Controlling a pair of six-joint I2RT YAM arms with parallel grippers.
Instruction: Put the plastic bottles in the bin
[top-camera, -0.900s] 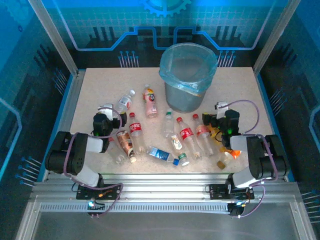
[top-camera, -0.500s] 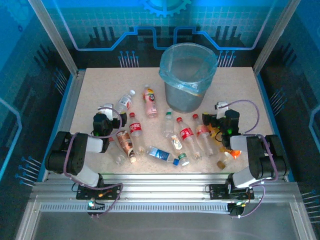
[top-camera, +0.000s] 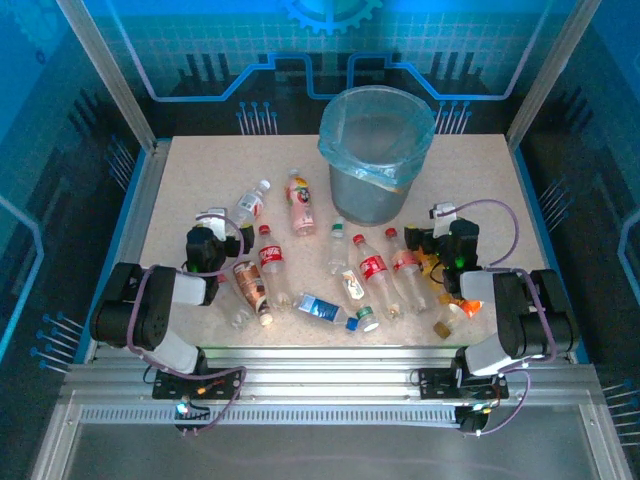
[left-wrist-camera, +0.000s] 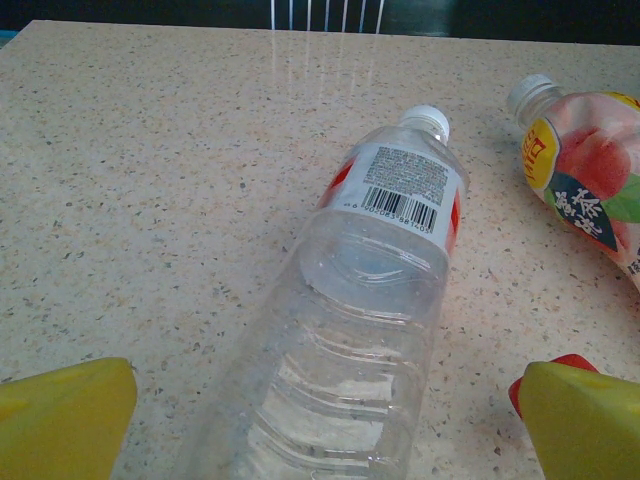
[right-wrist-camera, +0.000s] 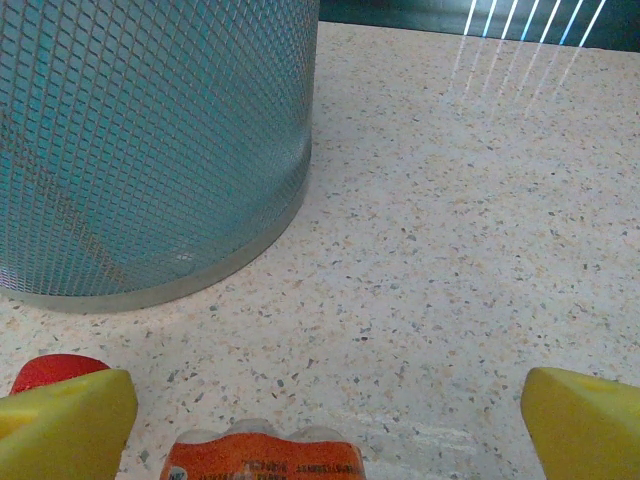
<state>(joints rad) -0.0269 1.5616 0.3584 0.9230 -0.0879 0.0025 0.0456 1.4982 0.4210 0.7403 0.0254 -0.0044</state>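
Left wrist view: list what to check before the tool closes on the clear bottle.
1. Left tool open: ok.
2. Clear bottle lies between its fingers: ok.
3. Pink-label bottle apart from it: ok.
4. Red cap clear of the finger beside it: cannot tell.
5. Bin upright, mouth open: ok.
6. Right tool open and empty: ok.

One bin (top-camera: 378, 150) and one table (top-camera: 190, 175). Plastic bottles (top-camera: 270, 262): about a dozen on the tabletop, roughly five in the left group and six or seven in the right, where overlap blurs the tally. At least three have red caps. Two robot arms (top-camera: 150, 310). The left wrist view catches three bottles, one only by its red cap, the right wrist view two, one only by its red cap.
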